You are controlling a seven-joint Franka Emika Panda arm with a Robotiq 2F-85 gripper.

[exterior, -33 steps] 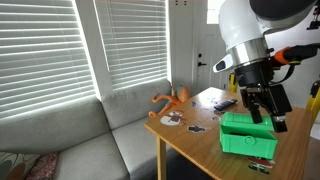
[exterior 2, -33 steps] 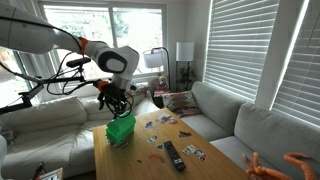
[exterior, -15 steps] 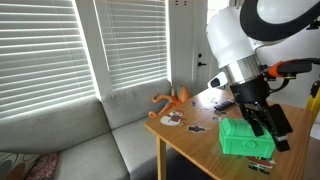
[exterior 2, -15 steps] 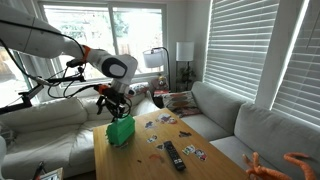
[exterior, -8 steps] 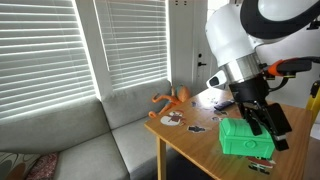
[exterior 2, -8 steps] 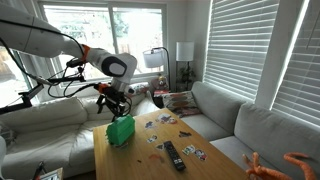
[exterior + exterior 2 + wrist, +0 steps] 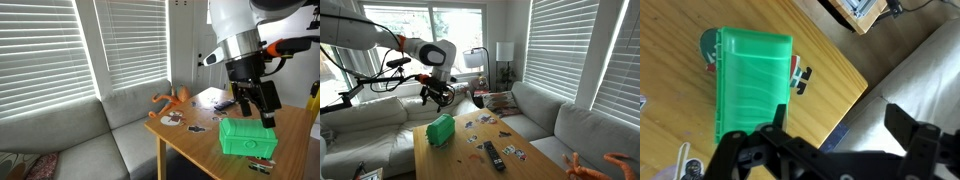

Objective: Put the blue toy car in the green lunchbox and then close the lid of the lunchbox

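The green lunchbox [image 7: 246,144] stands on the wooden table and shows in both exterior views [image 7: 441,130] and in the wrist view [image 7: 752,95]. The lid of the lunchbox [image 7: 244,127] lies flat and shut on top [image 7: 755,60]. My gripper [image 7: 257,108] hangs open and empty above the box, apart from it [image 7: 438,97]. In the wrist view its two fingers [image 7: 835,118] spread over the table edge. The blue toy car is not visible in any view.
A black remote [image 7: 492,154] and scattered cards [image 7: 480,125] lie on the table [image 7: 190,135]. An orange toy [image 7: 172,98] lies at the table's far end. Small dark items [image 7: 800,75] sit beside the box. A grey sofa [image 7: 90,140] borders the table.
My gripper has risen from the lunchbox lid and now hangs clear above it. The lunchbox stays in place with its lid down.
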